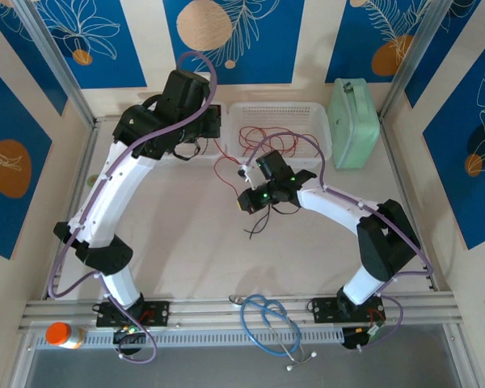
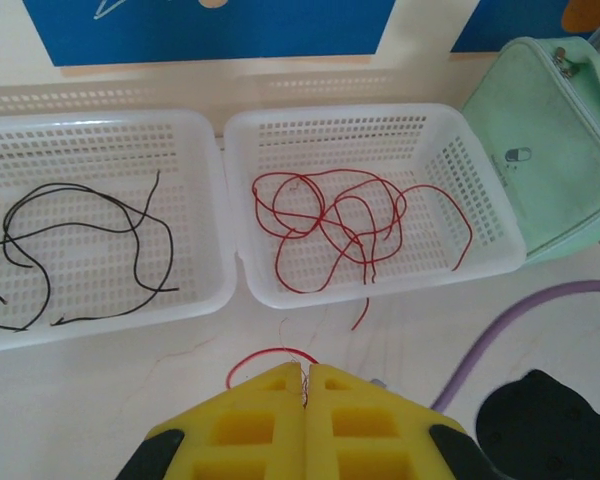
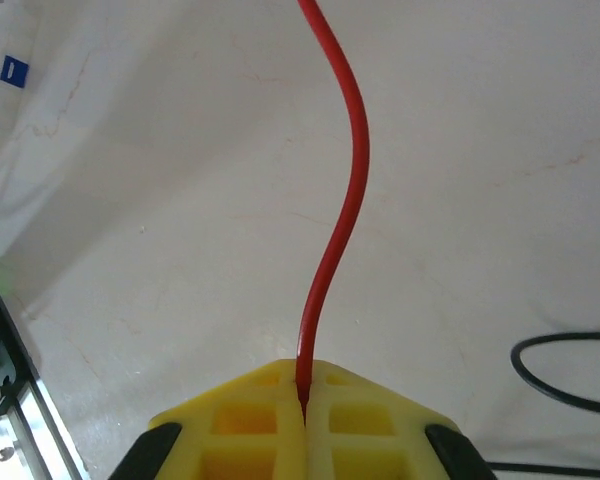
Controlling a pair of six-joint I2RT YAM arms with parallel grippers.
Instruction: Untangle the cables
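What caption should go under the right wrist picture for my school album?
Yellow right gripper pinches a red wire curving away over the pale table, a black wire looping nearby.

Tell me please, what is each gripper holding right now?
Left gripper: closed, apparently pinching a thin red strand.
Right gripper: closed on a red cable.

a robotics lab cell: pale table (image 1: 194, 250) fenced by aluminium rails (image 1: 226, 309) and blue printed panels (image 1: 250, 40).
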